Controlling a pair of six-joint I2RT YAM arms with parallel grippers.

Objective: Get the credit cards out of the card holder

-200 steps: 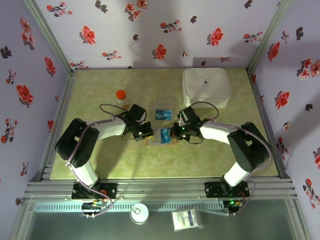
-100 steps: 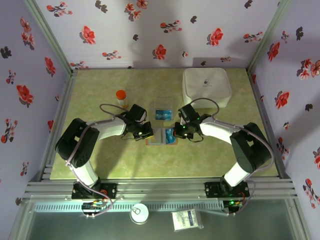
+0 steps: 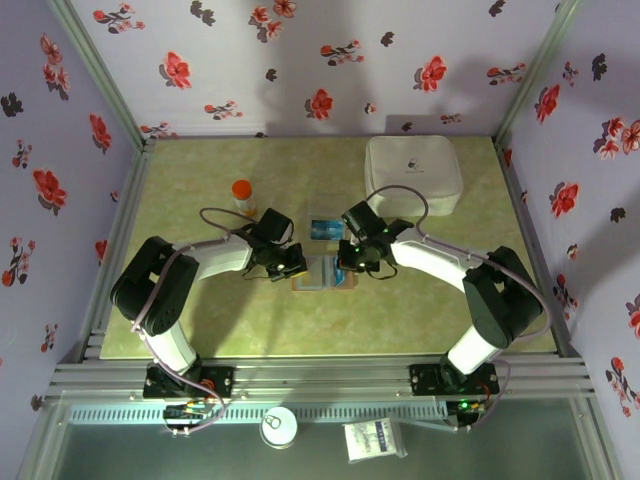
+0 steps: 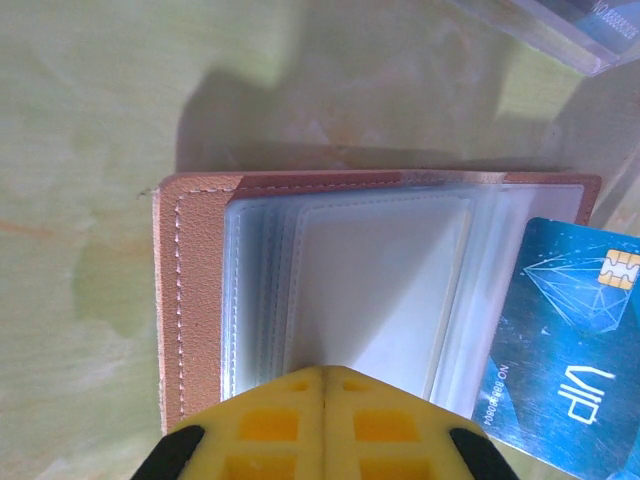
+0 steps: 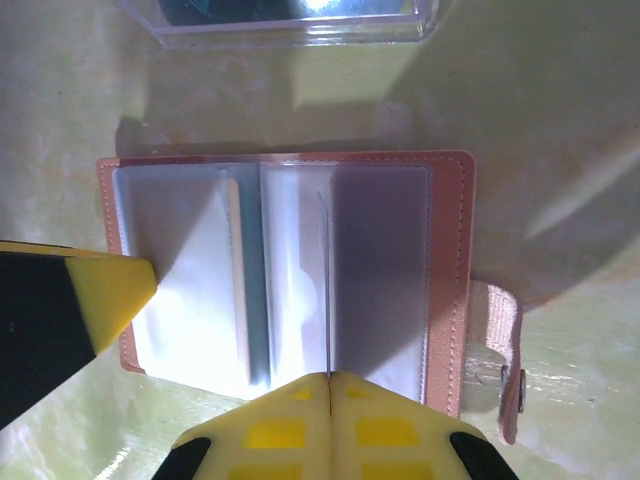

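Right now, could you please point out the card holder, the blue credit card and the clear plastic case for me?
card holder [image 4: 195, 300], left wrist view, its tan stitched rim.
blue credit card [image 4: 560, 350], left wrist view, its printed face.
clear plastic case [image 5: 300, 33], right wrist view, its near wall.

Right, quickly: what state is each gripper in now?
Left gripper: closed, tips on the card holder.
Right gripper: closed on a blue credit card.

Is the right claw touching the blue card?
Touching. The right wrist view shows the card edge-on, its thin edge running straight into the seam of the shut right gripper, pinched there.
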